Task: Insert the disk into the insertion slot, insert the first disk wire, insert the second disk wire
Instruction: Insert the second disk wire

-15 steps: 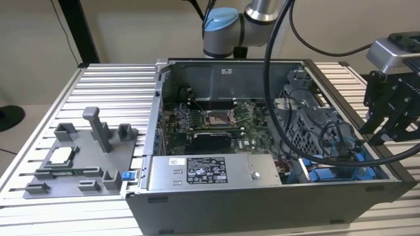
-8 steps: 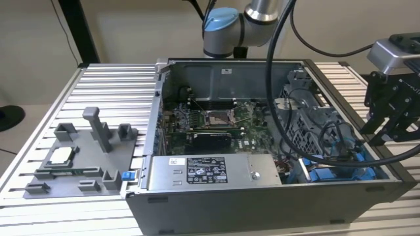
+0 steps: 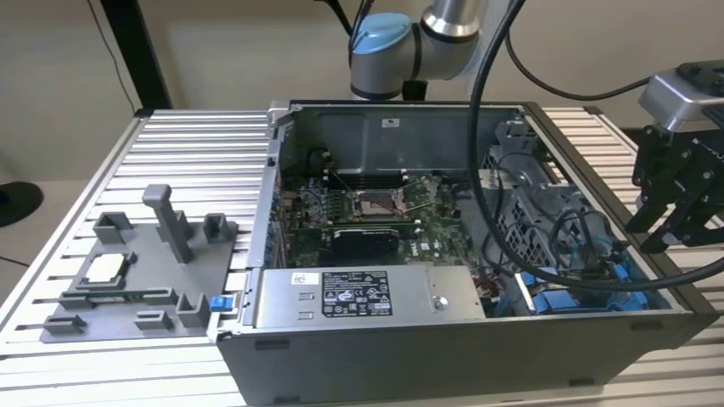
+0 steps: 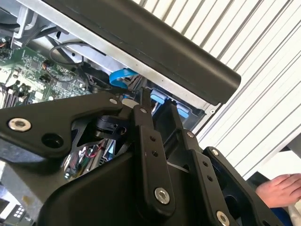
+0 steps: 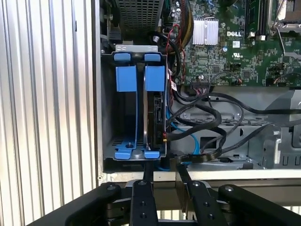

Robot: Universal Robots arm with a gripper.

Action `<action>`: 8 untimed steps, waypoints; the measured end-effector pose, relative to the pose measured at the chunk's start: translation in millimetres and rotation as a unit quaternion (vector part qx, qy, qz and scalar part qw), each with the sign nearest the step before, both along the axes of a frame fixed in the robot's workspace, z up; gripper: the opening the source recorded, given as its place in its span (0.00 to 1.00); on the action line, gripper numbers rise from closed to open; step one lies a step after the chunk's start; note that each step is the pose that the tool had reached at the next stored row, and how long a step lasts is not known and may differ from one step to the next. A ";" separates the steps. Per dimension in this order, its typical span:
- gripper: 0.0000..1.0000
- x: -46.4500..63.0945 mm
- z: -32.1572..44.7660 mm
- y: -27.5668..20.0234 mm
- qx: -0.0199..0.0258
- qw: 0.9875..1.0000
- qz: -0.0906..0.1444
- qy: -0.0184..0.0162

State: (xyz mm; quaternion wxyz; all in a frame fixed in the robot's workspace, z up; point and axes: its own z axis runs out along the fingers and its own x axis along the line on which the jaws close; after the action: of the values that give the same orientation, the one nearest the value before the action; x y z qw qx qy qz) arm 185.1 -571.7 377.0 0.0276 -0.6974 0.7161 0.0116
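On the table [image 3: 192, 144] at the exterior view's left, a grey holder [image 3: 136, 280]; mid-case, a white label [image 3: 354, 303] on the grey box, print too fine to make out; further right, the disk [image 5: 155, 113] upright in its blue frame inside the slot [image 5: 107, 108]; far right, the tool [image 3: 667, 233] just outside the case wall, fingers apart, empty. Likely to snag the looped black wires [image 5: 202, 120] on the way in; liable to bend a plug if off line. White lettering on the green board [image 5: 235, 56].

disk [image 5: 154, 78]: blue caddy | tool [image 5: 163, 165]: black | circuit board [image 5: 244, 52]: green | table [image 5: 47, 94]: ribbed silver
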 end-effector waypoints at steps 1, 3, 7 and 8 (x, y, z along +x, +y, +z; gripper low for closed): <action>1.00 0.0 0.0 0.0 0.000 1.000 0.000 0.000; 1.00 0.0 -0.2 -0.1 0.000 1.000 0.000 0.000; 1.00 0.4 -0.4 -0.1 -0.001 1.000 0.000 0.008; 1.00 0.5 -0.4 -0.1 -0.002 1.000 0.000 0.013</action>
State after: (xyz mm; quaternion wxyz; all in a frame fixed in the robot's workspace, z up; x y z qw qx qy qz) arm 185.6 -571.7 376.6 0.0171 -0.6972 0.7164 0.0193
